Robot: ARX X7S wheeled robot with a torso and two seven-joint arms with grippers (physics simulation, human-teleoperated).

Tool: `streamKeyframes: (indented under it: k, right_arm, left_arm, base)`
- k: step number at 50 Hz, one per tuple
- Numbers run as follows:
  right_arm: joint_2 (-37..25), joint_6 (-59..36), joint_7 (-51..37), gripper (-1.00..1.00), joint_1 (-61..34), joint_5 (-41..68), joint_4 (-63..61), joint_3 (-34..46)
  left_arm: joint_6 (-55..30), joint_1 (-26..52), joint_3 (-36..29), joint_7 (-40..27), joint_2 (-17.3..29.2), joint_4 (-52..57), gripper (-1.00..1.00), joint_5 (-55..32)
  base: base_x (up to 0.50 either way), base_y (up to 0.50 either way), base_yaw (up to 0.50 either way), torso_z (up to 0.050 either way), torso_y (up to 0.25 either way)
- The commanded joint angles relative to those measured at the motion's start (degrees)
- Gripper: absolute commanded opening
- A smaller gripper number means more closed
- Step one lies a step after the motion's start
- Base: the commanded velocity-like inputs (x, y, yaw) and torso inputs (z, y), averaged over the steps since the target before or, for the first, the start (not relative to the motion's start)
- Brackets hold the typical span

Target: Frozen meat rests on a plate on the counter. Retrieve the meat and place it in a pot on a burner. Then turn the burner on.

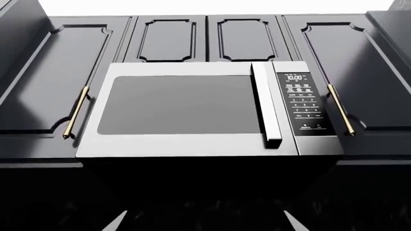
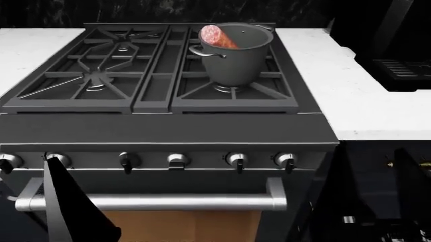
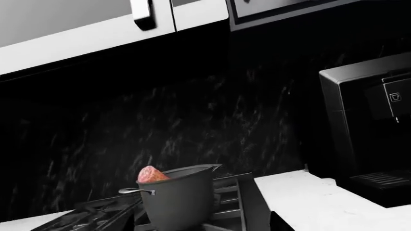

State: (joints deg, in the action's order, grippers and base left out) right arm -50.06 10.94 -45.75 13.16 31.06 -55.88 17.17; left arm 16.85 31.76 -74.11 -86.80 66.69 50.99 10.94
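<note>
Leaning in pot (image 2: 237, 60), meat (image 2: 217, 36) is placed w/ burner unlit. Risk: twisting wrong knob (image 2: 235, 160). Pincer states can't tell.

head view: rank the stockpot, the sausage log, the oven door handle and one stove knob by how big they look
1. Long silver oven door handle bar, though nearness to the camera inflates it.
2. Tall dark grey metal stockpot.
3. Reddish-brown mottled sausage log, partly hidden inside the stockpot.
4. Small dark stove knob.

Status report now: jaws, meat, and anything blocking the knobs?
Jaws: state not visible. Meat leaning in pot on front right burner. Knobs unobstructed, none touched.
</note>
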Motion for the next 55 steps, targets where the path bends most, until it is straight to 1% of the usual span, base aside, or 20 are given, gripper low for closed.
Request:
streamKeyframes:
  k: [1,13,55]
  right_arm:
    - [-0.16,-0.05,0.19,1.0,0.3,-0.15,0.65,0.81]
    - [-0.11,0.18,-0.28,1.0,0.31,0.13,1.0,0.7]
    - [-0.52,-5.65,-2.58,1.0,-1.28,-0.18,2.37,2.95]
  left_arm:
    - [0.64,-1.38,1.4,0.35,-0.32,-0.53,1.0,-0.02]
    - [0.47,-2.72,2.79,0.2,-0.17,-0.25,1.0,0.17]
    - [0.28,-5.48,6.1,2.11,-1.01,-1.05,1.0,-0.81]
  base:
    - [0.0,0.0,0.0,-0.05,0.0]
    - [0.0,0.0,0.0,-0.05,0.0]
    - [0.0,0.0,0.0,-0.05,-0.011]
